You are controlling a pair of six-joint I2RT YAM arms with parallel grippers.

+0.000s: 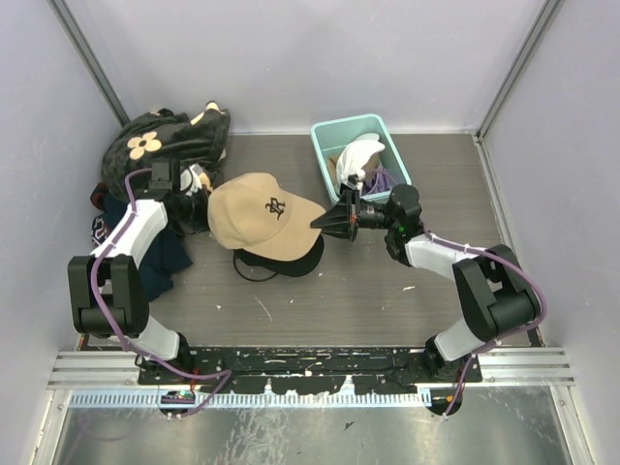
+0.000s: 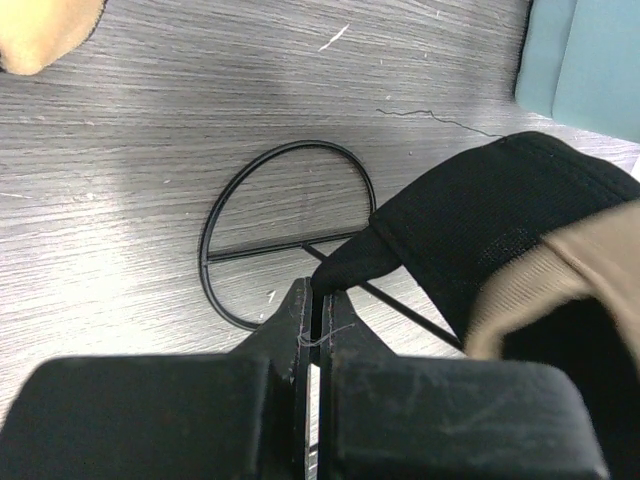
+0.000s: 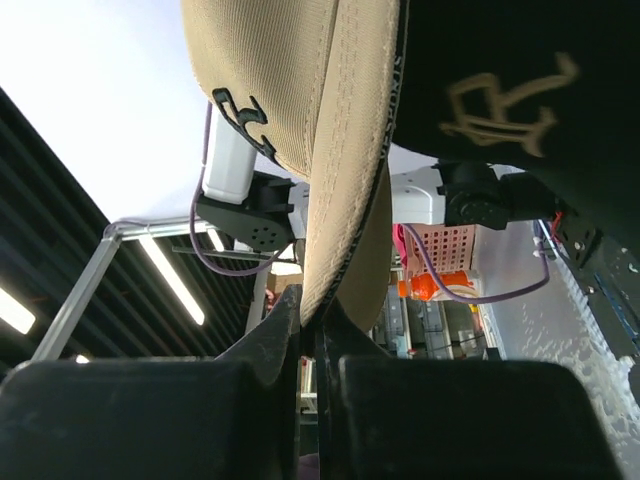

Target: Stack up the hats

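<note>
The tan hat [image 1: 257, 211] lies over the black hat [image 1: 283, 262] in the middle of the table. My right gripper [image 1: 325, 221] is shut on the tan hat's brim [image 3: 340, 150], and its jaws [image 3: 312, 310] pinch the brim's edge. The black hat [image 3: 500, 90] with its tan logo shows right beside the brim. The white hat [image 1: 360, 155] and the purple hat [image 1: 384, 180] lie in the teal bin [image 1: 325, 140]. My left gripper [image 1: 192, 180] is shut on a tip of black fabric [image 2: 500, 220], and the jaws [image 2: 318, 292] are closed on it above the table.
The black fabric with tan flowers [image 1: 160, 140] is heaped at the back left, with dark navy clothing [image 1: 167, 254] beside the left arm. A thin black wire ring [image 2: 285, 235] lies on the table under the left gripper. The teal bin's corner [image 2: 585, 55] shows nearby.
</note>
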